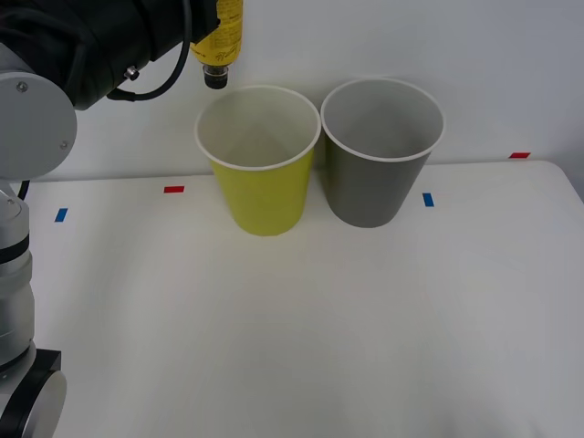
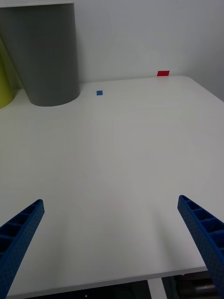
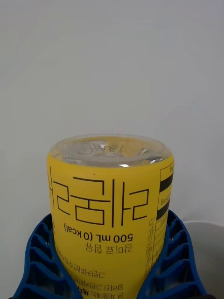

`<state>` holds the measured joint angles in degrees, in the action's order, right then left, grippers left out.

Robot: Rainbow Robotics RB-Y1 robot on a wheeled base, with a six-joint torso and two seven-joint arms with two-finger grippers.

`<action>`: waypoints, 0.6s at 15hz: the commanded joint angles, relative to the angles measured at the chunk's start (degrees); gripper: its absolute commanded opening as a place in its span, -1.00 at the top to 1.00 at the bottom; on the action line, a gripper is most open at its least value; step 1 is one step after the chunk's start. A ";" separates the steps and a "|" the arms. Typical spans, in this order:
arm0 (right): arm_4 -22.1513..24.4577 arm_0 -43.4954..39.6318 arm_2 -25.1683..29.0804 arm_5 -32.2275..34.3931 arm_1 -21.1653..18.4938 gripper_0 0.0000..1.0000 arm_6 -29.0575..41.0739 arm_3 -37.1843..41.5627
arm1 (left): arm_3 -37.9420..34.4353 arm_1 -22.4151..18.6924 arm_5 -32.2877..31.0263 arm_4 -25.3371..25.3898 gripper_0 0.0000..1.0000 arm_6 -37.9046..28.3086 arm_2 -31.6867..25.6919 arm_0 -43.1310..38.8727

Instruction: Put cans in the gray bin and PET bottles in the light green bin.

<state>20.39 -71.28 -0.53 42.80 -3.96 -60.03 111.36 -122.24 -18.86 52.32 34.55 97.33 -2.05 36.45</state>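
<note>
Nearest to me in the front view is bare white worktop [image 1: 301, 338], filling the lower half of the frame, with my left arm's gray joints down the left edge. From the right wrist camera I see my right pincer [image 2: 112, 243] hanging low over that open surface, its two blue ribbed fingers [image 2: 18, 233] spread wide at the frame's bottom corners with nothing between them.

Further back, at mid-frame in the front view, the two bins stand upright side by side, rims nearly touching: the light green bin [image 1: 263, 187] left of centre, the gray bin [image 1: 374, 178] right of centre. Both look hollow inside as far as I can see. Small tape marks lie on the worktop around them: a blue tape mark [image 1: 427, 199] just right of the gray bin and a red tape mark [image 1: 173, 189] left of the green one.

Farthest and highest, at the top left of the front view, my left pincer [image 3: 112, 261] holds the PET bottle [image 1: 219, 41] cap down, the black cap pointing toward the worktop just above and left of the green bin's rim. In the left wrist view the blue fingers are closed around the yellow label on both sides, the bottle's clear base facing a plain white wall
</note>
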 commanded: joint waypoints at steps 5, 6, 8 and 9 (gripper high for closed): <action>0.00 0.00 0.00 0.00 0.00 -1.00 0.00 0.00 | 8.15 2.25 -9.61 -0.54 1.00 0.23 5.48 0.20; 0.00 0.00 0.00 0.00 0.00 -1.00 0.00 0.00 | 9.82 2.60 -11.81 -0.63 1.00 0.23 6.53 0.29; 0.00 0.00 0.00 0.00 0.00 -1.00 0.00 0.00 | 13.60 3.13 -16.73 -0.71 1.00 0.31 8.38 0.29; 0.00 0.00 0.00 0.00 0.00 -1.00 0.00 0.00 | 14.57 3.13 -17.70 -0.71 1.00 0.58 8.73 0.37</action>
<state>20.39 -71.28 -0.53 42.80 -3.96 -60.03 111.36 -108.95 -15.86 35.95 33.89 97.70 5.99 36.75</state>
